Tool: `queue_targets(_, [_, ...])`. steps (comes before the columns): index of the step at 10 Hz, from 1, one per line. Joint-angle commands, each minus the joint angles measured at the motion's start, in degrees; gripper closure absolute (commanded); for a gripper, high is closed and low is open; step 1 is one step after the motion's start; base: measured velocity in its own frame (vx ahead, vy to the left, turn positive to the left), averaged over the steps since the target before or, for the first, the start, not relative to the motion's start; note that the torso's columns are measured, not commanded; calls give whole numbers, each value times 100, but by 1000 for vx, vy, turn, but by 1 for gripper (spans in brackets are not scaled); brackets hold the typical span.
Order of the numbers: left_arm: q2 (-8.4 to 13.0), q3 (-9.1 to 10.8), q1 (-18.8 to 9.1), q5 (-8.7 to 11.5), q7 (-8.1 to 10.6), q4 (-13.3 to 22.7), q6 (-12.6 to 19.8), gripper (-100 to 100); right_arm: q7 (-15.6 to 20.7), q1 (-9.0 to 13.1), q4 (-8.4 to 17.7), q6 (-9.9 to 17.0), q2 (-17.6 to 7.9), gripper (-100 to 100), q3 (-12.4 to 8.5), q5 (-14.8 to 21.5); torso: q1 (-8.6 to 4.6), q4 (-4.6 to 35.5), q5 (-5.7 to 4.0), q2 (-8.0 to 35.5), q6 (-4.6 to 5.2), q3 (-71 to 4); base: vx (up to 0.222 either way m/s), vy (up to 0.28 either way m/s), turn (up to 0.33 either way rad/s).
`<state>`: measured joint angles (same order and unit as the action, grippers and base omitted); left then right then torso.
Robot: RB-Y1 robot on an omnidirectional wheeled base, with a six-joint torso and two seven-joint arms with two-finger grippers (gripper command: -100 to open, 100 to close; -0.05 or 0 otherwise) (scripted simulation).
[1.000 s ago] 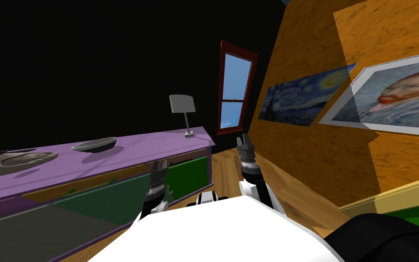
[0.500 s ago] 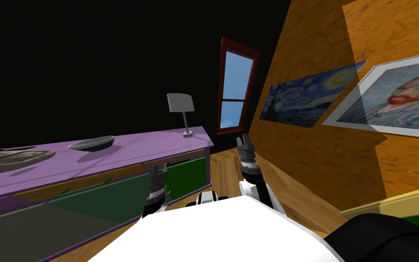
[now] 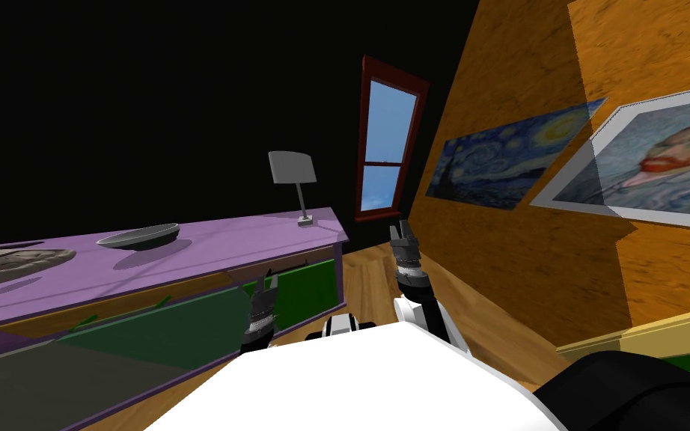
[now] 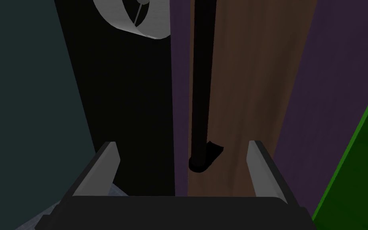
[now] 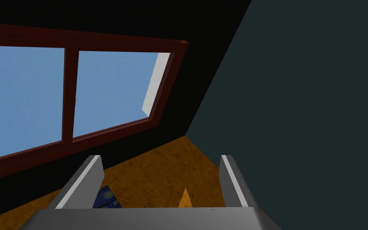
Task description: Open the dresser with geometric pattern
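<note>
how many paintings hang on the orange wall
2. A blue swirling night-sky painting hangs nearer the red-framed window; a white-bordered portrait of a red-bearded man hangs beside it, farther from the window. More may lie outside the view.
</note>
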<state>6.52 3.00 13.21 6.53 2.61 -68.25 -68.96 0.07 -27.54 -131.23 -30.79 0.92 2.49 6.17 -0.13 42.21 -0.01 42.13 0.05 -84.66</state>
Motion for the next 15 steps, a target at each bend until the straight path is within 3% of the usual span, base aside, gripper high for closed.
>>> queue_targets(1, [-37, 23, -84, 9, 30, 316, -150, -100, 0, 0, 0, 0, 0, 0, 0, 0, 17, 6, 3, 15, -2, 9, 14, -41, 20])
queue_targets(5, [-257, 63, -193, 17, 55, 836, -432, -100, 0, 0, 0, 0, 0, 0, 0, 0, 13, 7, 1, 15, -5, 9, 11, -46, 16])
queue_targets(6, [-206, 54, -161, 14, 54, 747, -389, -100, 0, 0, 0, 0, 0, 0, 0, 0, 11, 6, 1, 11, -5, 7, 10, -23, 6])
queue_targets(11, [-94, 147, -553, 60, 54, 471, 268, -100, 0, 1, 0, 0, -1, 0, -1, 0, 13, 8, 1, 17, -5, 10, -20, -12, 20])
queue_targets(12, [-105, 139, -537, 56, 58, 582, 133, -100, 0, 1, 0, 0, -1, 0, -1, 0, 11, 7, 0, 14, -5, 8, -9, -8, 3])
queue_targets(13, [-155, 100, -357, 37, 55, 615, -68, 100, 0, 1, 0, 0, -1, 0, -1, 0, 13, 6, 1, 11, -6, 6, 15, 6, -47])
queue_targets(15, [-179, 82, -279, 28, 55, 673, -202, 100, 0, 0, 0, 0, -1, 0, -1, 0, 8, 27, -11, 31, -11, 17, 26, 13, -14])
